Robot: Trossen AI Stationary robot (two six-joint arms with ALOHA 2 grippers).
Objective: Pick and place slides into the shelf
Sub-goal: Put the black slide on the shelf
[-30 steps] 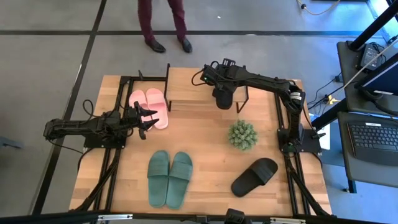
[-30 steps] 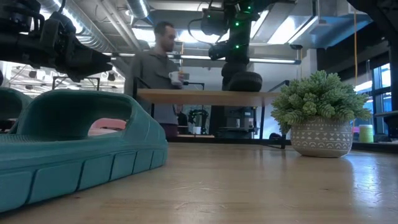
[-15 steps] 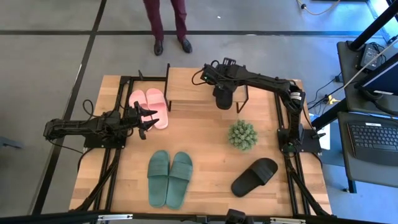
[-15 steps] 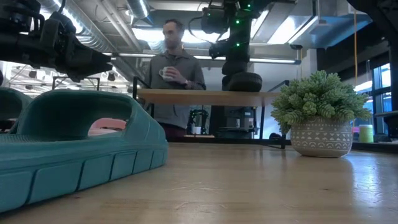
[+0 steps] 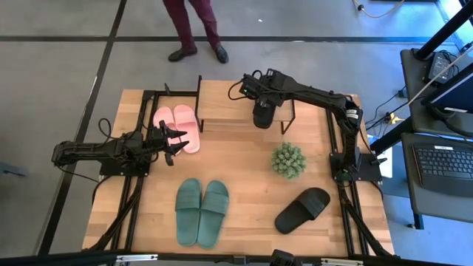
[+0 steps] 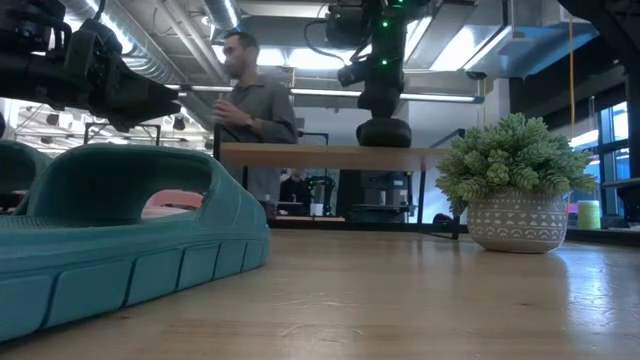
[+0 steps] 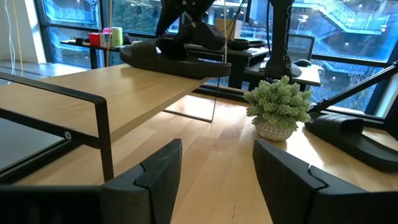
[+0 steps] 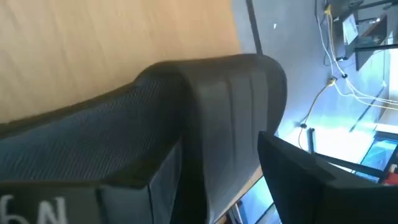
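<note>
Crowding table: plant (image 5: 288, 159), green slides (image 5: 202, 211)

Matt rubber black slide (image 7: 177, 55) lies on the shelf (image 7: 93, 84) of pale smooth wood and black metal.

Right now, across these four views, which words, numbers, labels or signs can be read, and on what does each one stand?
"6N": pale marks that seem to read so, cut by the picture's edge and uncertain, on the dark textured surface close to the right wrist camera.
Nothing else readable: the plant pot bears only a pattern, and the black slide on the shelf shows no text.
</note>
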